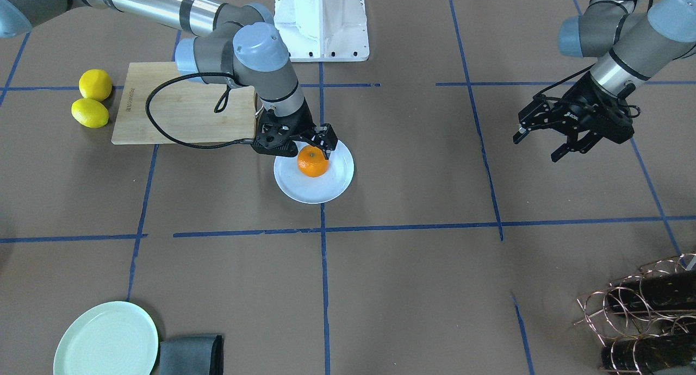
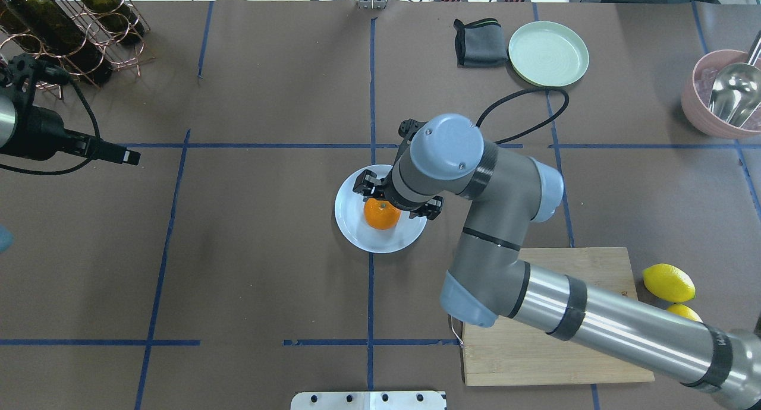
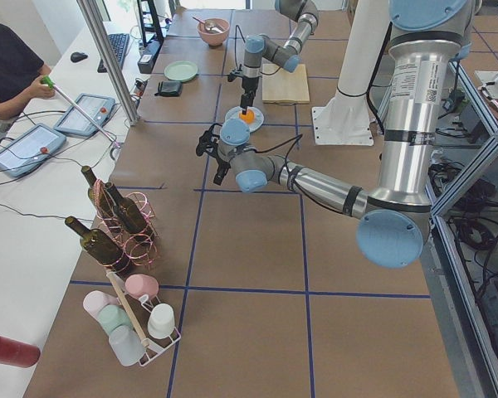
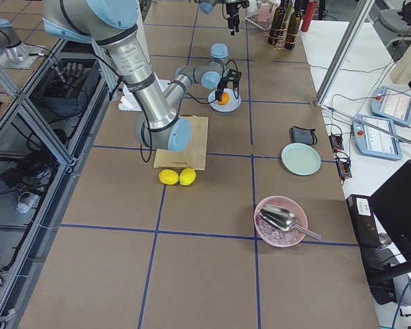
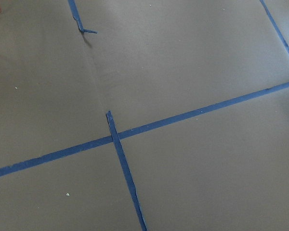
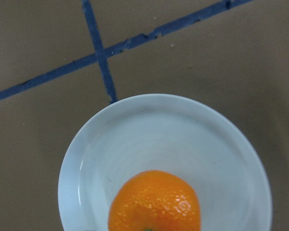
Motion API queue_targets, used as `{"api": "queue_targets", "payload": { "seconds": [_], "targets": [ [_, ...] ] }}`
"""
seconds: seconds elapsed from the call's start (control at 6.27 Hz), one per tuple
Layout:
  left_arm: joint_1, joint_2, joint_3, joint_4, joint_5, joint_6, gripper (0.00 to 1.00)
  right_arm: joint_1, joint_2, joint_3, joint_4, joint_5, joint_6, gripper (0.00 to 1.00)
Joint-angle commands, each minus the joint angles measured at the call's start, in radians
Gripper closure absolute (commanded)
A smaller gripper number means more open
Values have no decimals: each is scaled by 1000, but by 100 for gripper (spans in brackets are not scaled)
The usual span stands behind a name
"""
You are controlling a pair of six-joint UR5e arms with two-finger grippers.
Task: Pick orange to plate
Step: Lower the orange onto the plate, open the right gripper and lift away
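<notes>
The orange rests on the pale bluish-white plate near the table's middle, slightly toward the robot's side of the plate. My right gripper hangs just above it, open, its fingers spread wider than the fruit and not touching it. The overhead view shows the orange on the plate under the wrist. The right wrist view looks down on the orange and the plate, with no fingers in sight. My left gripper hovers open and empty far off to the side.
A wooden cutting board lies beside the plate, with two lemons past it. A mint-green plate and grey cloth sit at the far edge. A wire bottle rack and a pink bowl with scoop occupy corners.
</notes>
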Motion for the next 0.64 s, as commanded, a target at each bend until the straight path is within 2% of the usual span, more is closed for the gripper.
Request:
{"api": "queue_targets", "payload": {
  "seconds": [0.0,0.16,0.32,0.48],
  "targets": [
    [0,-2,11,10,-12,16,1,135,-228,272,-60,184,-183,0],
    [-6,-1,19,16,-11,74,1,221,-355,316,-57,251,-340,0],
    [-71,68,20,43,-12,263,1,324,-457,316,-56,308,-531,0],
    [-137,74,19,124,-12,406,1,431,-563,315,-55,351,-749,0]
  ]
}}
